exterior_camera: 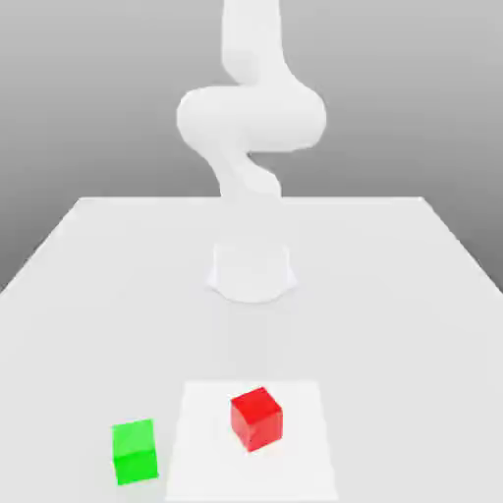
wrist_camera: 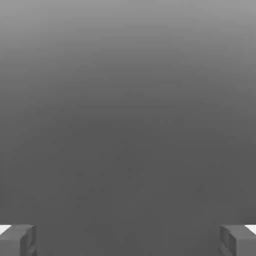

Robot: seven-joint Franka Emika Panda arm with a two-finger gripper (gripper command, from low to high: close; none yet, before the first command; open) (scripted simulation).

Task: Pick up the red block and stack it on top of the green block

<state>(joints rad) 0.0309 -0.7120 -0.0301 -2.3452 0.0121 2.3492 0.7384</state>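
red block (exterior_camera: pixel 256 419): smooth matte | green block (exterior_camera: pixel 135 451): smooth matte | desk (exterior_camera: pixel 88 295): plain white, matte | arm (exterior_camera: pixel 251 118): smooth white, soft sheen | fingertips (wrist_camera: pixel 17 240): grey, matte

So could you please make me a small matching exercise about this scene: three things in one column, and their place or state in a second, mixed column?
Things:
1. red block
2. green block
3. pincer

Place or state:
A. open, holding nothing
B. on the table, nearest the exterior view's left
C. on the brighter white square patch

Pairs: 1-C, 2-B, 3-A
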